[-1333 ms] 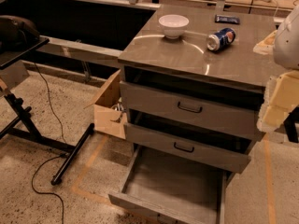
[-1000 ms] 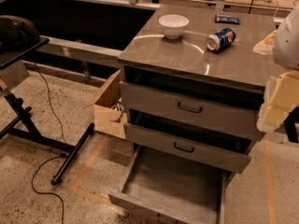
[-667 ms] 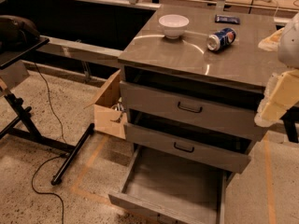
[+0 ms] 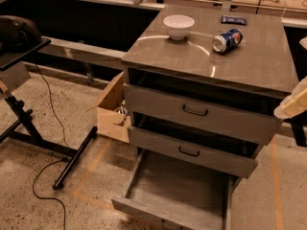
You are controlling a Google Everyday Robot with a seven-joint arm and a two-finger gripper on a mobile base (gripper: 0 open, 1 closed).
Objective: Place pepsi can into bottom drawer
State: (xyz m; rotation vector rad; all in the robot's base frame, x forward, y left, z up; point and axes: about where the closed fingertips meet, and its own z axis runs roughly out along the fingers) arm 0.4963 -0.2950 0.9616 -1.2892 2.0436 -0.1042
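The pepsi can (image 4: 227,40) lies on its side on the grey cabinet top (image 4: 192,56), at the back right, silver end facing the front left. The bottom drawer (image 4: 177,190) is pulled out, and its bare grey floor shows nothing in it. The two upper drawers (image 4: 194,114) are a little ajar. My gripper (image 4: 293,104) shows only as a cream-coloured piece at the right edge of the view. It is beside the cabinet's right front corner, well below and to the right of the can and apart from it.
A white bowl (image 4: 178,26) stands on the cabinet top left of the can, and a flat dark blue packet (image 4: 233,19) lies behind it. An open cardboard box (image 4: 112,110) sits on the floor left of the cabinet. A black stand (image 4: 29,128) and a cable (image 4: 43,195) are further left.
My arm has drawn away to the right: its white upper part has left the view and only a cream piece remains at the edge. The can and drawers have not moved.
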